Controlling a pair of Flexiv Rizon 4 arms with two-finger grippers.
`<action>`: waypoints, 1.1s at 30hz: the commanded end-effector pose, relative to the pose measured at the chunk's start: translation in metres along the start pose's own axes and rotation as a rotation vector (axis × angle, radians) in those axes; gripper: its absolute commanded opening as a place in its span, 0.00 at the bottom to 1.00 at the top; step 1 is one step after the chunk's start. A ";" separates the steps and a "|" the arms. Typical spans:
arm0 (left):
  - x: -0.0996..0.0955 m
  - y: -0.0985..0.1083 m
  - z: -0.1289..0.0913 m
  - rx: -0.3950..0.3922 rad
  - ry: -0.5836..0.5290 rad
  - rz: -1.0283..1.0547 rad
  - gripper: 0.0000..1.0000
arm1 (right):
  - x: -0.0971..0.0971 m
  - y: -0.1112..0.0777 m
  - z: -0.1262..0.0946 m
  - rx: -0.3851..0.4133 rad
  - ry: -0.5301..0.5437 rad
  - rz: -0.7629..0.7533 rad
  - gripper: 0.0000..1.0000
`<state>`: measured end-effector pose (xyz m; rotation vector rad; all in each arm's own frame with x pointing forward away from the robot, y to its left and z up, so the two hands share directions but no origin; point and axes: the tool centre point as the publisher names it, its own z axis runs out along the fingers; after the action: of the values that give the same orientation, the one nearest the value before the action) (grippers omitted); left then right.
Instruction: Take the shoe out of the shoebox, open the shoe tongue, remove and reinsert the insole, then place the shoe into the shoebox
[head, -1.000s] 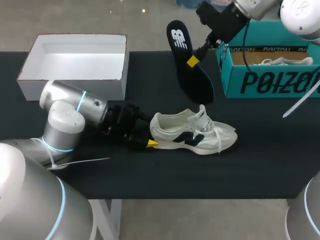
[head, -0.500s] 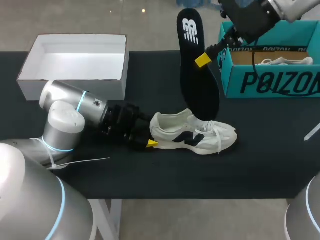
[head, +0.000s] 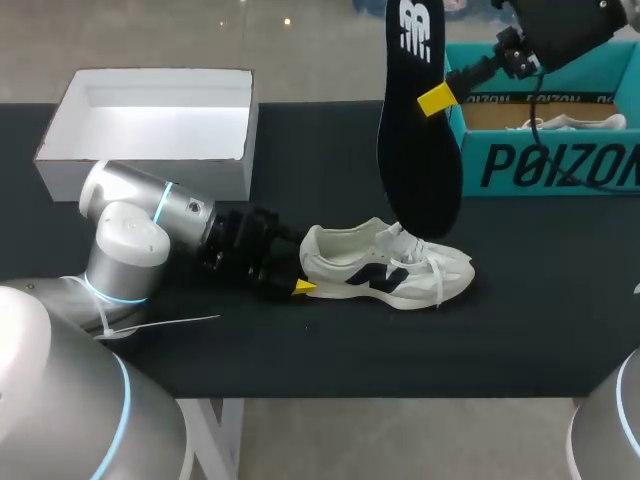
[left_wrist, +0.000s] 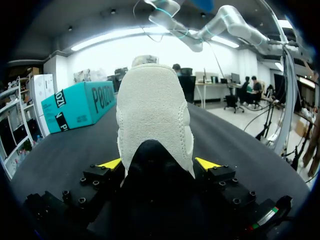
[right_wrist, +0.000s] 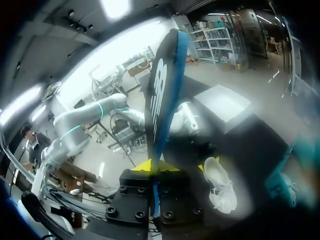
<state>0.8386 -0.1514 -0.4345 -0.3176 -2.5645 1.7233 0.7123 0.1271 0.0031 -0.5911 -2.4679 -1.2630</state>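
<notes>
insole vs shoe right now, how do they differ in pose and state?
The insole is black and hangs upright in the air, clamped by the right gripper; the shoe is off-white and sits flat on the table, heel in the left gripper. Shared: each is gripped by one arm.

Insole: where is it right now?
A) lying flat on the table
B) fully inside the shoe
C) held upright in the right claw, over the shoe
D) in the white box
C: the right claw grips the black insole and holds it upright, with its lower end over the white shoe on the table.
</notes>
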 end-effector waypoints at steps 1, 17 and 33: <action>0.001 0.002 0.002 0.000 0.000 0.000 0.00 | -0.006 0.023 0.000 0.061 0.026 0.002 0.00; 0.001 0.002 0.002 0.000 0.000 0.000 0.00 | -0.001 0.033 -0.003 0.078 -0.013 -0.016 0.00; 0.001 0.002 -0.003 -0.034 -0.014 0.013 0.44 | -0.001 0.033 -0.003 0.078 -0.013 -0.016 0.00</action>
<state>0.8403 -0.1499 -0.4364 -0.3271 -2.5817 1.7137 0.7282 0.1410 0.0271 -0.5627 -2.5227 -1.1708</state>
